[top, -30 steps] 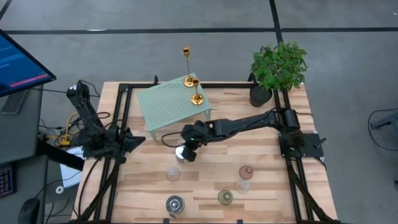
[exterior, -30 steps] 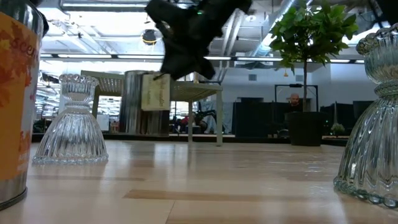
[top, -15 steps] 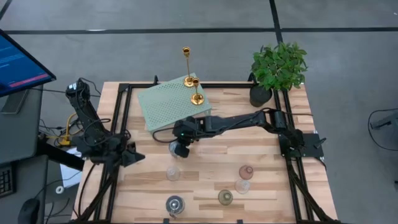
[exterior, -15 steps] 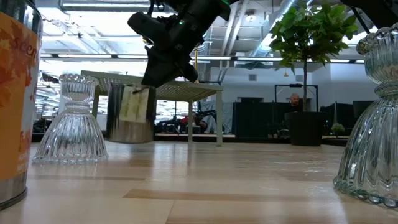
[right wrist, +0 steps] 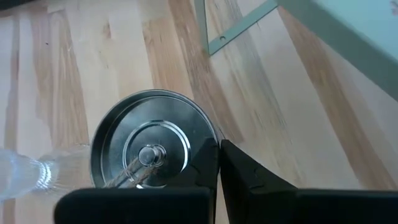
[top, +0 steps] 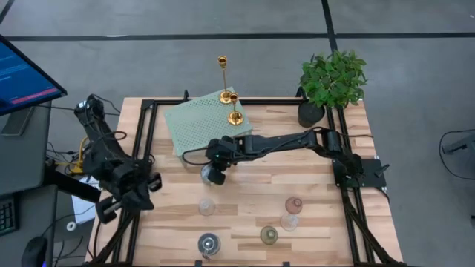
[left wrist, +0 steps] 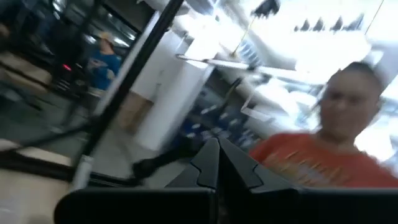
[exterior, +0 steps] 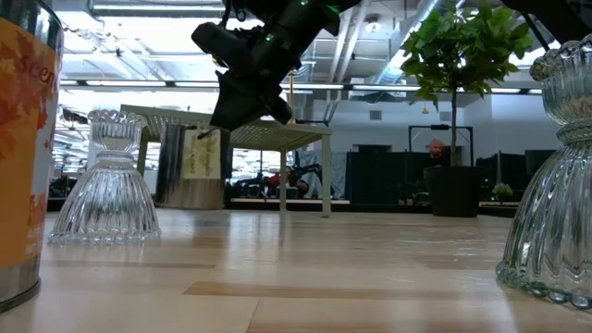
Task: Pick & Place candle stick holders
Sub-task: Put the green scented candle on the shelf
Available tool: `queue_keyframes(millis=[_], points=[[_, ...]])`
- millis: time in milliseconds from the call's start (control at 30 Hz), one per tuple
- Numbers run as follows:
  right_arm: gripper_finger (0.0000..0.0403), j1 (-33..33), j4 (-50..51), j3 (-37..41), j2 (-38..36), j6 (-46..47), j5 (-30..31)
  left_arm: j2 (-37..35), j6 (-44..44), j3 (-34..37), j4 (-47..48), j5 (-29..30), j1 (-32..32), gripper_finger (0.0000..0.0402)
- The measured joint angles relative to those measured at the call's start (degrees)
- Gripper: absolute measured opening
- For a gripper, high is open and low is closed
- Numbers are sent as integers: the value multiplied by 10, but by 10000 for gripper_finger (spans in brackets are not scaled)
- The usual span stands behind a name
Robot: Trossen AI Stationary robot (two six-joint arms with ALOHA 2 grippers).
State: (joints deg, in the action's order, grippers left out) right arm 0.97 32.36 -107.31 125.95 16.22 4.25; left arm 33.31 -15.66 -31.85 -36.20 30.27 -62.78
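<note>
My right gripper (top: 216,169) is shut at the rim of a silvery metal cup (top: 209,176), which is held a little above the table just in front of the mint rack (top: 197,127). The cup also shows in the low view (exterior: 192,168) and in the right wrist view (right wrist: 147,154). Two gold candlesticks, one tall (top: 222,73) and one short (top: 234,110), stand on the rack. My left gripper (top: 151,182) is shut and empty at the table's left edge. My right gripper pinches the cup's top rim (right wrist: 210,133) between its two fingers, on the side nearest the arm. The fingers slant down from the table's right. The cup hangs from the gripper with its base a little above the table.
Near the front edge stand a clear glass holder (top: 206,207), a pink one (top: 294,205), a clear one (top: 289,221), a greenish one (top: 269,235) and another silvery cup (top: 208,244). A potted plant (top: 331,80) stands at the far right corner.
My right gripper has gone toward the table's left and a little toward the far edge with the silvery cup. The cup has gone with it toward the rack and is still held a little above the table. My left arm has swung toward the near edge.
</note>
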Motion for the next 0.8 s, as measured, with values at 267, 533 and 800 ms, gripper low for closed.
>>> queue_keyframes(millis=[267, 533, 800], points=[[75, -1, -2, -1, -1, 3, -15, 33, 82, -130, 224, 76, 0, 3], [188, -4, 1, 0, -45, 1, -14, 51, 108, -187, 295, 258, 0, 4], [208, 0, 122, -1, -157, 8, 22, 56, 63, -188, 295, 468, 0, 28]])
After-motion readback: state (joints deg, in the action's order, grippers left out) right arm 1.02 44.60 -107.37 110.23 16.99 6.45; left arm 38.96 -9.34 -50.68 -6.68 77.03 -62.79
